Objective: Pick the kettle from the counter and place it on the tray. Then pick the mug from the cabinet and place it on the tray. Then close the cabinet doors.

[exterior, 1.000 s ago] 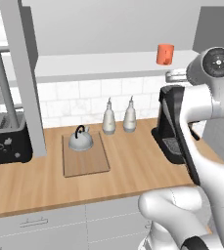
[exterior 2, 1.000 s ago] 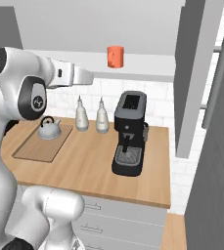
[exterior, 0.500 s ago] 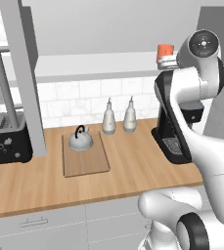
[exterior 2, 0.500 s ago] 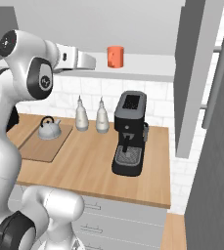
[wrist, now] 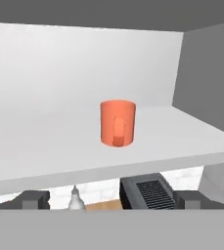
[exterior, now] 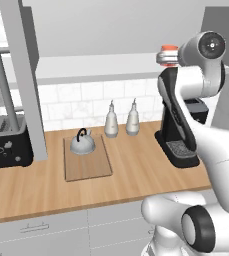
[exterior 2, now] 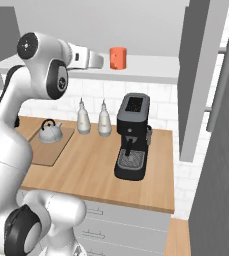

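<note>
The mug (wrist: pixel 118 123) is seen standing upright on the pale grey shelf (wrist: pixel 45 146) inside the cabinet (exterior 2: pixel 151 30), set back from the shelf's front edge, with bare shelf left open on both sides of it and in front. It is a small orange-red cylinder, and in the hand view its handle is turned toward the camera. To one side, the cabinet's grey inner wall is well apart from it.

The gripper (exterior 2: pixel 97 61) is held level with the shelf and pointed at the mug, near it but not touching. The jaws are spread wide and nothing is held between them; in the hand view one dark finger tip (wrist: pixel 35 199) is seen at each lower corner, below the shelf's front edge.

Below, on the table (exterior: pixel 136 175), the kettle (exterior: pixel 82 143) is already seated on the tray (exterior: pixel 88 167), toward its back edge, with most of the board in front of it left bare. It is a squat silver-grey dome with a black arched handle. Two pale slim-necked bottles (exterior: pixel 111 119) are placed just beside the tray near the tiled wall, and a black coffee machine (exterior 2: pixel 132 136) is stood further along, under the shelf. A cabinet door (exterior: pixel 28 75) is swung open beside the tray, and another open door (exterior 2: pixel 196 75) is seen at the other end.
</note>
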